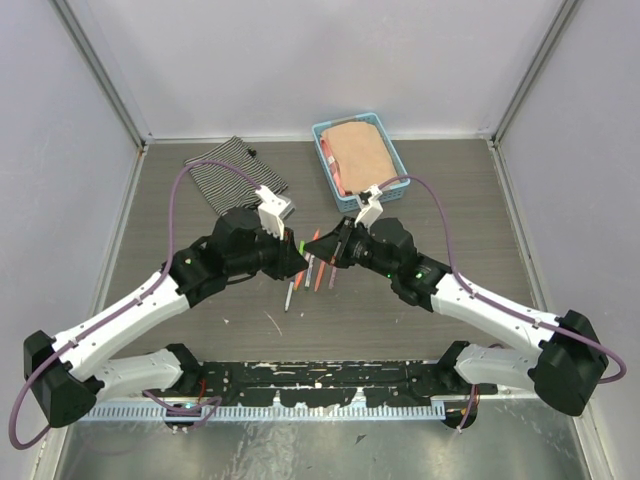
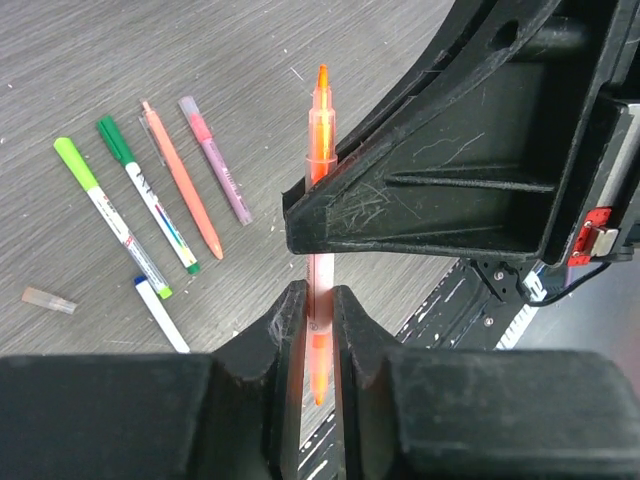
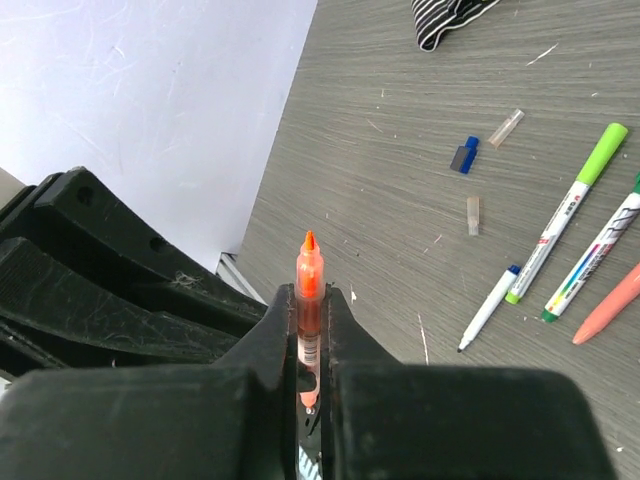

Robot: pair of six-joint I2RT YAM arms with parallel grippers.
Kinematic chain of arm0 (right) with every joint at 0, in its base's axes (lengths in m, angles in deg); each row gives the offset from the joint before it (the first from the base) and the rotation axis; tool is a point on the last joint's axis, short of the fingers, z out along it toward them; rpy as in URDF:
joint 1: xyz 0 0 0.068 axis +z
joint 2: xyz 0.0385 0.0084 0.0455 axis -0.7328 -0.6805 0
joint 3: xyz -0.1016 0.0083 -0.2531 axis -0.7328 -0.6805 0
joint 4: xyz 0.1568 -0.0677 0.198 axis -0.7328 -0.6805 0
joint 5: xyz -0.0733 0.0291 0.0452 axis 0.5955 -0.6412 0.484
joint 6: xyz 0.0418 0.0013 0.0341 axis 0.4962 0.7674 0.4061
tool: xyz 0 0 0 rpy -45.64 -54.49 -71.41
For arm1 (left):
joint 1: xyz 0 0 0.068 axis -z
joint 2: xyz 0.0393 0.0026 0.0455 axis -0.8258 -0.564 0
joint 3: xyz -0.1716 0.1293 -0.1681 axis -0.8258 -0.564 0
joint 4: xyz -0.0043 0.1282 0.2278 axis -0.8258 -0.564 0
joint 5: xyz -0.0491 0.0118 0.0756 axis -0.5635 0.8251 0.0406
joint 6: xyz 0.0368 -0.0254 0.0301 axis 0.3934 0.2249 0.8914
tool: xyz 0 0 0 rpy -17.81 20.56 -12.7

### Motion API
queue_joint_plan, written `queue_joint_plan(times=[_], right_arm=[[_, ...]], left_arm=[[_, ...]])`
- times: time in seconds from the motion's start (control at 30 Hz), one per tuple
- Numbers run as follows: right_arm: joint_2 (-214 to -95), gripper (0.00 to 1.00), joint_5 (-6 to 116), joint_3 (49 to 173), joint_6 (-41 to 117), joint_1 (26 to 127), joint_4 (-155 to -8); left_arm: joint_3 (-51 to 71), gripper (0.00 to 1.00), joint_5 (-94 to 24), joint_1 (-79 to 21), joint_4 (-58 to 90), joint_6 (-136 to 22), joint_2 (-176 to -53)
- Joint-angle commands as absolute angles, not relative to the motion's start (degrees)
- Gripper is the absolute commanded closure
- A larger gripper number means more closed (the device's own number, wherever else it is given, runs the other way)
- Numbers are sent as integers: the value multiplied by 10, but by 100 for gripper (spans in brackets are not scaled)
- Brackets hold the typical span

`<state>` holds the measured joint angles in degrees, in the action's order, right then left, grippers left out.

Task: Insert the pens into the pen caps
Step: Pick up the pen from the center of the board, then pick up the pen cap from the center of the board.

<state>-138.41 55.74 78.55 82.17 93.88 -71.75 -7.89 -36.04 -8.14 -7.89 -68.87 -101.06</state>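
Pens (image 1: 320, 276) lie side by side mid-surface (image 1: 480, 220), caps (image 3: 505, 127) loose beside them. Basket (image 1: 322, 148) behind to the right, cloth (image 1: 225, 172) behind-left.

The left arm (image 1: 120, 322) and right arm (image 1: 492, 312) are built alike: white tube-like links joined by bulky black housings. A purple cable (image 1: 172, 210) runs along each arm to a white block (image 1: 273, 208) at the wrist. The left gripper (image 1: 298, 262) and right gripper (image 1: 325, 245) are matte black plastic, and their fingers (image 2: 365, 340) are scuffed with fine pale scratches.
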Motion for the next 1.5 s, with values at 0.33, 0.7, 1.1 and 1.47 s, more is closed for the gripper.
queue_joint_plan(times=[0.33,0.7,1.1,1.47], right_arm=[[-1355,100,557,797,831,941,-688],[-1344,100,571,793,835,941,-692],[-1327,57,627,806,777,942,-735],[-1347,47,730,870,672,942,-856]], left_arm=[[-82,62,-377,-78,-41,-685,-1026],[-91,73,-378,-78,-46,-673,-1033],[-82,100,-311,-78,-87,-661,-1006],[-71,100,-245,-122,-154,-644,-935]])
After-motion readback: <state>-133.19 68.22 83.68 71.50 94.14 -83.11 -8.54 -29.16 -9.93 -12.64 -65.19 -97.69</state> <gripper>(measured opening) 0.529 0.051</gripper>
